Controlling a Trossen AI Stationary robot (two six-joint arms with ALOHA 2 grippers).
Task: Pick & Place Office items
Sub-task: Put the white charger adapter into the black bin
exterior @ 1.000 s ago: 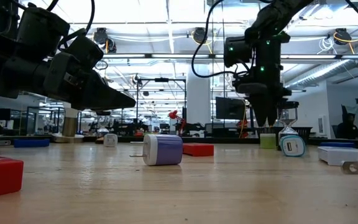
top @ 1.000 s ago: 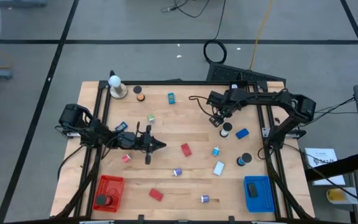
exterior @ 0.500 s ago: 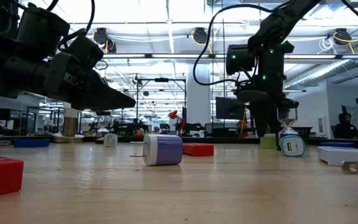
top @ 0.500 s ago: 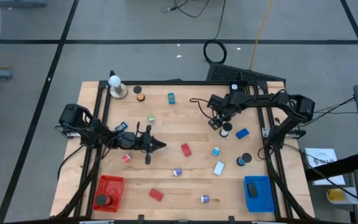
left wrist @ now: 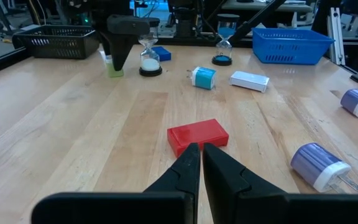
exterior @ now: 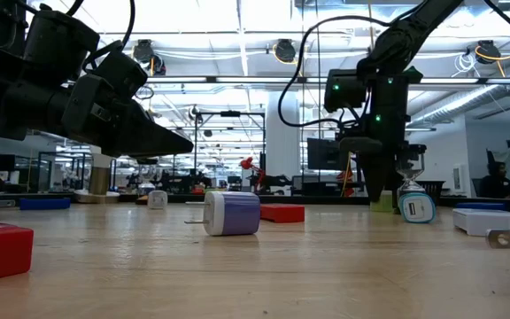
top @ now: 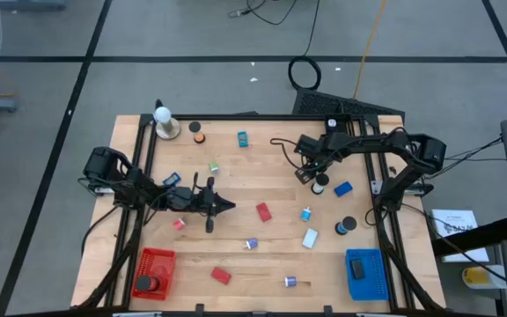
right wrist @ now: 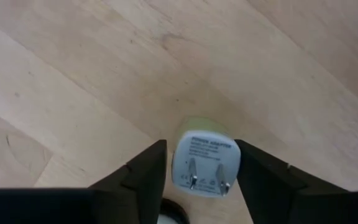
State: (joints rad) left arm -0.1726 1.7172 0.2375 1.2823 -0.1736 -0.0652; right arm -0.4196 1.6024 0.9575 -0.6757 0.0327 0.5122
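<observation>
My right gripper (right wrist: 201, 163) points down at the far right of the table (top: 280, 189). Its fingers stand on either side of a pale green and white power adapter (right wrist: 205, 160). The adapter stands on the wood with its prongs up, and it also shows in the left wrist view (left wrist: 112, 67). A white-sand hourglass (top: 320, 184) stands right beside it. My left gripper (left wrist: 201, 155) hovers shut and nearly level over the table's left middle. It points at a red block (left wrist: 197, 135) that lies flat just ahead of its tips. More small items lie scattered on the wood. My right gripper comes at the adapter from above, one finger (right wrist: 148, 171) at each of its two side faces (right wrist: 235, 158). A thin gap seems to remain at one side. I cannot tell whether the fingers touch it. The adapter stands upright on the table.
A red mesh basket (top: 157, 271) sits at the near left corner and a blue one (top: 365, 273) at the near right. A white ball on a tan base (top: 165, 123) stands far left. A blue block (top: 342, 188), a blue-sand hourglass (top: 346, 226) and purple adapters (top: 251, 243) lie nearby.
My right gripper has sunk toward the table over the green adapter, and its fingers have drawn closer together around it. The adapter has stayed where it was.
</observation>
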